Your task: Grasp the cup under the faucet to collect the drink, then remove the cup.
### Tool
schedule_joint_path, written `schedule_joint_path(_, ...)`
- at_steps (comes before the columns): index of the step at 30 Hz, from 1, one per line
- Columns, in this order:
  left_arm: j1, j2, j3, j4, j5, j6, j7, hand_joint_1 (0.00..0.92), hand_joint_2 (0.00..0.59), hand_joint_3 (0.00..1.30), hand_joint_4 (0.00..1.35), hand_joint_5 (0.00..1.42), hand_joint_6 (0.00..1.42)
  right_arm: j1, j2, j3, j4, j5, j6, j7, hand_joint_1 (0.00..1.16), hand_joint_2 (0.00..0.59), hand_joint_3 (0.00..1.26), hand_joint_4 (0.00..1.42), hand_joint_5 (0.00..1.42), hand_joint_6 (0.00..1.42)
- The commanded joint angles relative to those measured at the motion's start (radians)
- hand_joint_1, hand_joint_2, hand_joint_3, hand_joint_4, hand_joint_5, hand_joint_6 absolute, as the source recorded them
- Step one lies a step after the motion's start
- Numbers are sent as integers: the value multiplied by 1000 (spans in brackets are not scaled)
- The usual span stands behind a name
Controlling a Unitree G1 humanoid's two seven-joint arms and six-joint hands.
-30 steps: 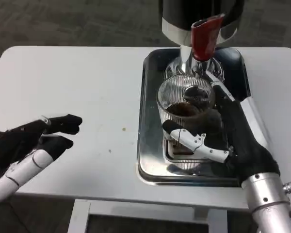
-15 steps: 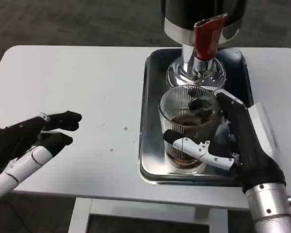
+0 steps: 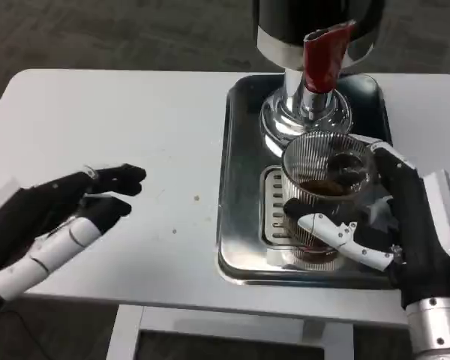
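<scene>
one ribbed glass cup [image 3: 326,199] holding a dark drink is gripped by the right hand [image 3: 390,225] — the white thumb is laid across the front wall, the black fingers are wrapped around the right side and back. the cup is positioned over the metal tray [image 3: 244,187], just in front of the dispenser base [image 3: 304,112] and slightly toward the tray's right half; whether its bottom is touching the slotted drain grate [image 3: 274,214] cannot be told. one red tap lever [image 3: 322,56] is located above and behind the cup rim. open room is left on the tray's left strip between the cup and the raised left edge; the right edge is crowded by the hand.

the left hand [image 3: 64,214] is held spread over the white table [image 3: 135,127] near its front-left edge, nothing being held — well apart from the tray. the table surface between that hand and the tray is marked by a few small specks [image 3: 196,199]. dark carpet [image 3: 97,34] is seen beyond the table's far edge.
</scene>
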Motion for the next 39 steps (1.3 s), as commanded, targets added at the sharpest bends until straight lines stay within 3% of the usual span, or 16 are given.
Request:
schedule_joint_path(1,-31,16,-25,17,9,-14,-7,39,154,289,258,332,265,34,14,-20,-31,25,-22,-2,792,207,868,1054,1293,1424)
schedule_joint_path(23,-184,26,-145,44,58,-19,-12,37,153,275,251,321,264,148,-7,-149,-273,116,16,109,806,218,993,1172,1410,1424)
schedule_joint_path(31,-188,51,-152,18,83,-39,-15,34,144,260,226,302,246,191,-22,-190,-366,158,43,177,806,218,1005,1188,1424,1424)
schedule_joint_path(39,-159,95,-123,-61,124,-82,-26,1,115,227,155,217,210,252,-51,-224,-451,198,45,256,804,222,1014,1202,1424,1424)
